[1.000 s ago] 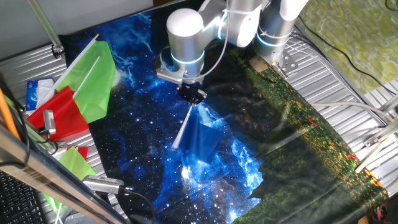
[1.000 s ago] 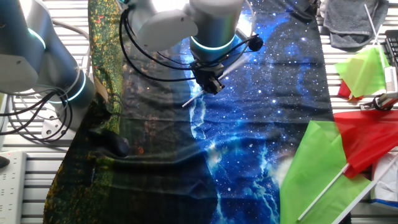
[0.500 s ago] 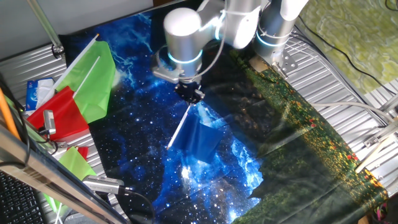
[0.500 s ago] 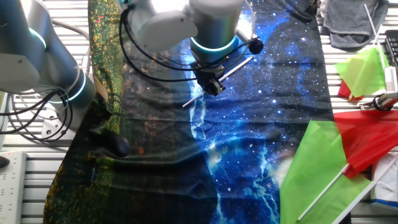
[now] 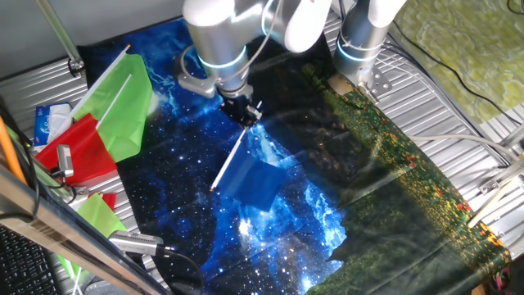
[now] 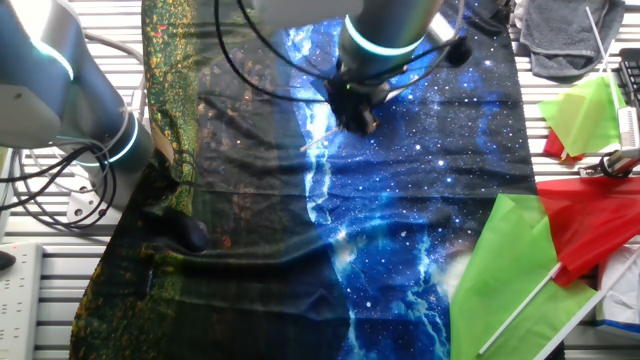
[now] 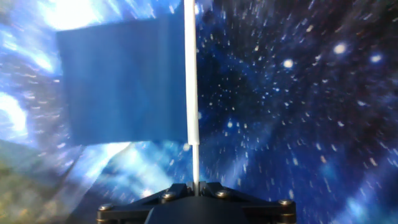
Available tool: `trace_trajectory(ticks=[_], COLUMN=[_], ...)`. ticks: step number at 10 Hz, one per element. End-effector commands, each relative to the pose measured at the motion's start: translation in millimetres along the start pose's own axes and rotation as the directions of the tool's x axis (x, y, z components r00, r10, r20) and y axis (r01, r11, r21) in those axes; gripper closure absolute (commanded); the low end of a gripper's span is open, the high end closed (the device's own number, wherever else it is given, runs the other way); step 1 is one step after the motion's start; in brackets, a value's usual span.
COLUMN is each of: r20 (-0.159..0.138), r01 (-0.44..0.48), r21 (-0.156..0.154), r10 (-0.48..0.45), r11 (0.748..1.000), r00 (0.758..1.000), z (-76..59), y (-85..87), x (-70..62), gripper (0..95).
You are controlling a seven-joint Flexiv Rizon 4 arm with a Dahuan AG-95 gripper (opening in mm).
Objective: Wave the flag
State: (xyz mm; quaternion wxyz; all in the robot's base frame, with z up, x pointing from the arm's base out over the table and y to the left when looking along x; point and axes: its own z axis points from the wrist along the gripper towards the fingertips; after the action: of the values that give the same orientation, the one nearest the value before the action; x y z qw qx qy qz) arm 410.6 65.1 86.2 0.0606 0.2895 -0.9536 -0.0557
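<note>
My gripper (image 5: 243, 111) is clenched on the thin white stick of the flag (image 5: 251, 182), holding it by the bare end so the stick runs down and away from my fingers to the dark-blue cloth. In one fixed view the cloth hangs as a plain blue rectangle off the far part of the stick, above the starry galaxy-print cloth (image 5: 180, 164) that covers the table; whether it touches that cloth I cannot tell. In the hand view the stick (image 7: 191, 93) rises straight up out of my closed jaws, and the flag's blue panel (image 7: 124, 81) spreads to the left of it, smooth and flat, with the star-speckled print blurred behind.

From the other fixed view my gripper (image 6: 356, 112) sits over the bright blue band of the tablecloth, and only a short pale piece of the stick (image 6: 318, 143) shows beside it; the flag's cloth is hard to pick out there against the print.

Well apart from me, at the table's edge, lie a bright green flag (image 5: 123, 98) and a red flag (image 5: 78, 152), the red overlapping the green. Both also show in the other fixed view, green (image 6: 510, 270) and red (image 6: 590, 225).
</note>
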Motion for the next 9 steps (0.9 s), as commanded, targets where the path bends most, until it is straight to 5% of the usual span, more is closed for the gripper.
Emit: trace_trajectory(ticks=[1,4,6,9], r20=[-0.037,-0.087,-0.112,-0.112], r01=[-0.052,-0.075,-0.125,-0.212], r21=[-0.037,-0.069,-0.084,-0.1], r10=[0.051,0.069,0.116,0.2], r11=[0.998,0.995,0.989,0.972], r00=[0.998,0.994,0.987,0.973], z=[-29.5,-66.3,-88.1,-96.4], y=[17.6,20.0,47.6,101.7], x=[2.0,-6.5,-16.8,-35.7], gripper=[95.0,95.0,95.0,95.0])
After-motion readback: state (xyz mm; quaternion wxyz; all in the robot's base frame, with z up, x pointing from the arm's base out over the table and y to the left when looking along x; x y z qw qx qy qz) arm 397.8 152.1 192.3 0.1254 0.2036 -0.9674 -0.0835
